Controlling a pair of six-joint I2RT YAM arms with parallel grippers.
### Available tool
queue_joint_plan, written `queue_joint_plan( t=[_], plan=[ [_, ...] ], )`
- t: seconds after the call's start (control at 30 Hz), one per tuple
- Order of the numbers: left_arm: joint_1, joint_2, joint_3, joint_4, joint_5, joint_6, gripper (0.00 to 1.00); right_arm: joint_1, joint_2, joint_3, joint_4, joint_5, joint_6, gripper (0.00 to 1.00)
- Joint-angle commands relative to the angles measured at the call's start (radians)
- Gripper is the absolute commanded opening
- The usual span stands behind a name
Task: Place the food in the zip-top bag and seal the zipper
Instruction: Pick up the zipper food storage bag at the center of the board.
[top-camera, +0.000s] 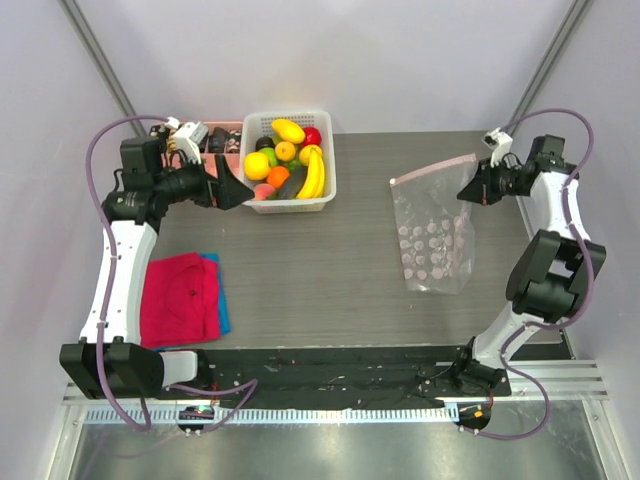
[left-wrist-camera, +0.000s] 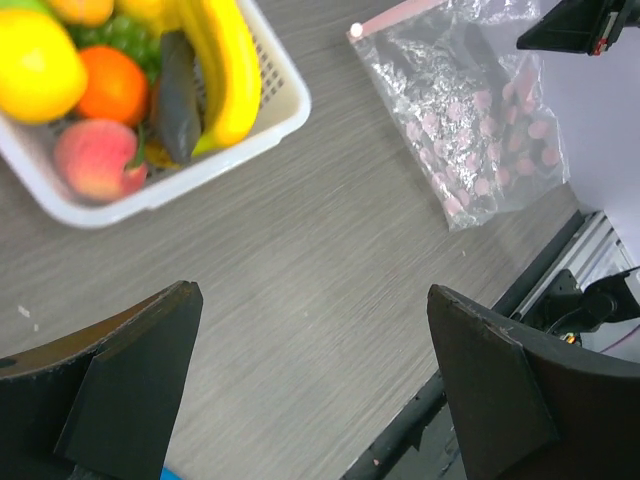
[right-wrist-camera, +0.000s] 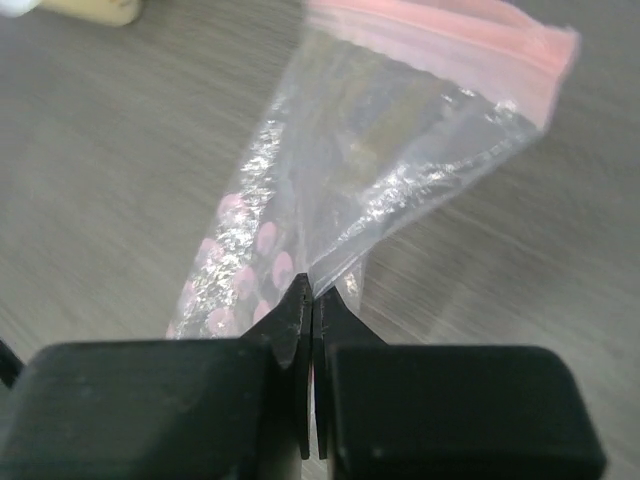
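Note:
The food (top-camera: 290, 160) lies in a white slatted basket (top-camera: 327, 172) at the back: banana (left-wrist-camera: 232, 70), orange (left-wrist-camera: 112, 85), pink peach (left-wrist-camera: 92, 160), yellow, red and green pieces. My left gripper (top-camera: 238, 190) is open and empty, hovering just left of the basket's front corner. The clear polka-dot zip-top bag (top-camera: 432, 235) lies at the right, its mouth end lifted. My right gripper (right-wrist-camera: 314, 290) is shut on the bag's edge near the pink zipper (right-wrist-camera: 440, 45) and holds that corner up. The bag also shows in the left wrist view (left-wrist-camera: 470, 110).
A pink divided tray (top-camera: 222, 135) with dark rolled-up items sits left of the basket. A red cloth (top-camera: 180, 298) on a blue one lies at the front left. A black strip (top-camera: 330, 370) runs along the table's near edge.

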Motion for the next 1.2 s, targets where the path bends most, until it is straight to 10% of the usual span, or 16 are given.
queue_joint_plan(
  t=[0.0,0.13,0.37,0.73,1.17],
  plan=[
    [-0.048,0.019,0.096,0.055,0.090,0.077,1.00,0.046,-0.136,0.089,-0.368,-0.233,-0.554,0.01],
    [-0.120,0.028,0.113,0.052,0.066,0.149,1.00,0.108,-0.211,0.108,-0.647,-0.256,-1.090,0.01],
    [-0.330,0.036,0.101,0.023,-0.042,0.313,0.97,0.231,-0.375,0.008,-0.717,-0.253,-1.343,0.01],
    [-0.669,0.059,0.024,0.094,-0.226,0.398,0.69,0.419,-0.672,-0.201,-0.401,-0.281,-1.201,0.01],
    [-0.754,-0.005,-0.122,0.127,-0.171,0.404,0.67,0.502,-0.680,-0.237,-0.284,-0.230,-1.070,0.01]
  ],
)
